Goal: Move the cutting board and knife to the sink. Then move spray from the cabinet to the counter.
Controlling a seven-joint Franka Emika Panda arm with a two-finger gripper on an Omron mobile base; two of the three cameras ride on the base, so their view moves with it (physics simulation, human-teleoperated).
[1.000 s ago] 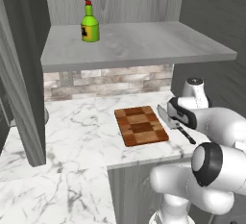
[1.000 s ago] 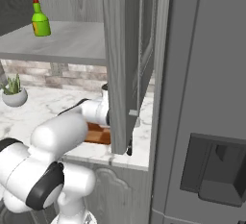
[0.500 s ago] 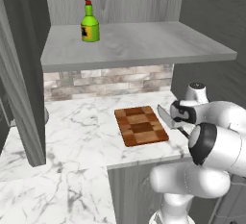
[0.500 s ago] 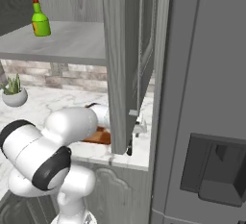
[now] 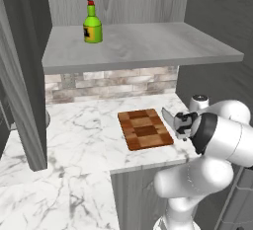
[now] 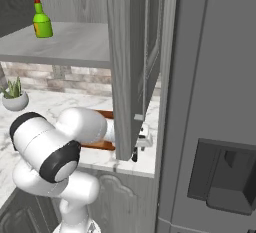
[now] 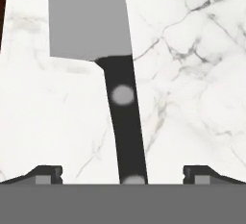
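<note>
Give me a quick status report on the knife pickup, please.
Gripper open, straddling the knife handle. Knife flat on the counter beside the cutting board. Nothing in the way.

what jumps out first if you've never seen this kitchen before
The bright green spray stands alone on the grey cabinet shelf, high above everything else. Below it, the checkered cutting board lies flat on the white marble counter. Just right of the board, the hand hangs open over the knife, its black handle running between the fingertips.
</note>
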